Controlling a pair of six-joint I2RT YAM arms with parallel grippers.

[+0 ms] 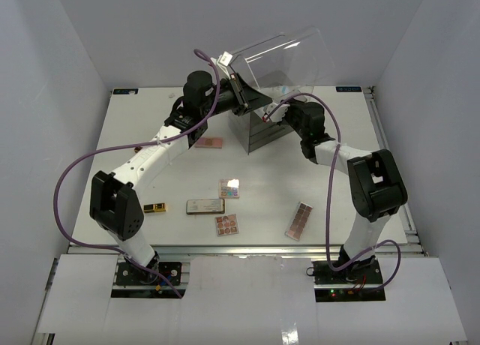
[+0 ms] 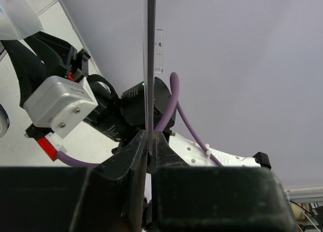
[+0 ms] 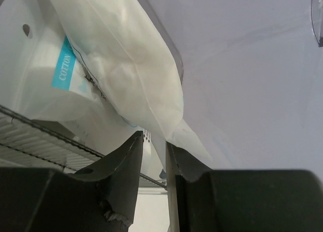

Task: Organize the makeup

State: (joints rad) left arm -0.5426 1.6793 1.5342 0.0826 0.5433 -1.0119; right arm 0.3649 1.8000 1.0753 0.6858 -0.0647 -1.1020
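Clear plastic rises at the far end of the white desk (image 1: 150,127), where the lid (image 1: 289,52) of a tall drawer box (image 1: 259,135) stands tilted up and back. The left pincer (image 1: 241,90) is clamped tight on the lid's left edge. Its wrist camera shows the thin transparent sheet running straight up from between the closed jaws.

The right pincer (image 1: 271,117) reaches in at the top of the box from the right. Its jaws are drawn narrow on the lower edge of a white packet (image 3: 126,50) with a light-blue label reading "COTTON", and the packet's soft bulk stands above the fingers (image 3: 121,161).

The rest of the makeup lies flat on the desk, none of it in the box. A pink palette (image 1: 213,143) sits just left of the box. A square palette (image 1: 229,188) lies near the middle of the desk. Closer to the arm bases lie a black-gold tube (image 1: 155,207), a grey compact (image 1: 205,205) beside it and a round-pan palette (image 1: 226,224) just right of that — with a long palette (image 1: 299,220) lying tilted, apart to the right.
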